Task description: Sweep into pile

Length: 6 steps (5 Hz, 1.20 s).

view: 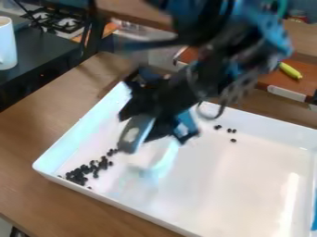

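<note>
Gathering looks part-done: most dark beads [79,175] lie loosely heaped at about nine o'clock in the white tray [146,210], with strays [232,140] near one o'clock. The pincer [160,142] hangs at eleven; whether it is apart or together, I cannot tell. Next calls for a low sweep from the strays towards nine.

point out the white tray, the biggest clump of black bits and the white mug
white tray [248,162], camera view, bare floor of the tray
biggest clump of black bits [77,176], camera view, middle of the clump
white mug [7,42], camera view, side of its body
</note>
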Motion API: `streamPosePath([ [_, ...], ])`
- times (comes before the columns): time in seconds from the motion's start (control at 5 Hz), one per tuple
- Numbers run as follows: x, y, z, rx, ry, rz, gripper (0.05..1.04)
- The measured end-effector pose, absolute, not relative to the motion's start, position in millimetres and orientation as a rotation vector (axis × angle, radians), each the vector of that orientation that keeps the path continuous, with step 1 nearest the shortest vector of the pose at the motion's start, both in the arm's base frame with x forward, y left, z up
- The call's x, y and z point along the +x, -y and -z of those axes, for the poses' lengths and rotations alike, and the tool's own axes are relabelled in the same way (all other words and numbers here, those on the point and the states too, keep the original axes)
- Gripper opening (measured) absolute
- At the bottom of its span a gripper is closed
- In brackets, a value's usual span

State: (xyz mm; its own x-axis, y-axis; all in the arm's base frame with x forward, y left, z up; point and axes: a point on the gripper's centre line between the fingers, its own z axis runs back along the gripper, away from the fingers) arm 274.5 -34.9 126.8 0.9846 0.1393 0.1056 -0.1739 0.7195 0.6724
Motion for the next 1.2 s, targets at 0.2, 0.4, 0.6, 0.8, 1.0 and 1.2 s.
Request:
streamPosePath([
  [0.2,287,67,-136,0.675,0.041,-0.185,0.498],
  [0.4,302,98,-130,0.666,0.055,-0.184,0.498],
  [0.6,313,127,-120,0.68,0.071,-0.178,0.498],
  [0.8,321,147,-109,0.698,0.061,-0.178,0.498],
  [1.0,328,159,-96,0.721,0.045,-0.174,0.498],
  [1.2,335,166,-90,0.728,0.04,-0.18,0.498],
])
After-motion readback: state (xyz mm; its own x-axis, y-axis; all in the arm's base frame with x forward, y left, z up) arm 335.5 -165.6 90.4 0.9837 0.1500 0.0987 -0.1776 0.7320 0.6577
